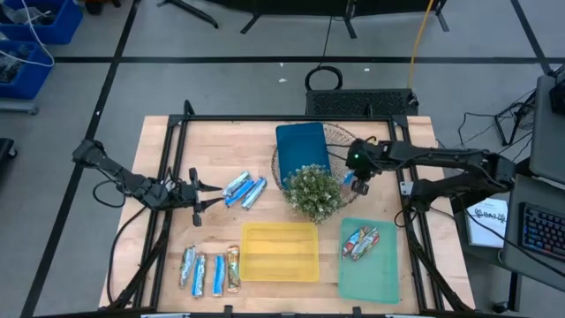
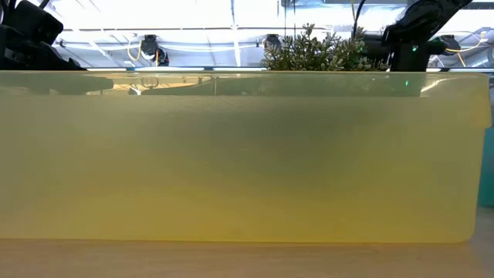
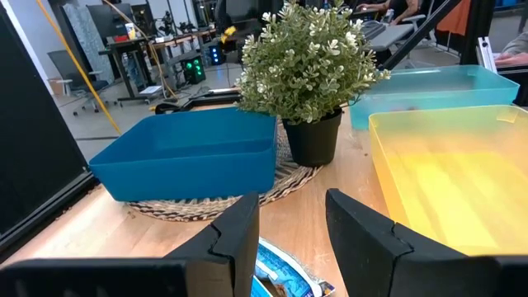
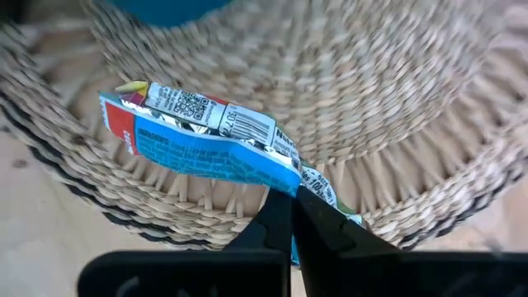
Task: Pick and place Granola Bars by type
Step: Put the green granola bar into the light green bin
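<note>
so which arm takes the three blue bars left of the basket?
Left. Its open end effector sits just beside the three blue bars; the right end effector is shut on a bar at the basket.

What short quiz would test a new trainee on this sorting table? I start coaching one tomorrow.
1. True or false: the yellow tray holds bars.
2. Which arm grips a bar: A left, B right?
3. How many bars lie in the green tray?

Key: 1 false. 2 B: the right gripper pinches a blue bar above the wicker basket; the left gripper stands open near three bars. 3 two.
</note>
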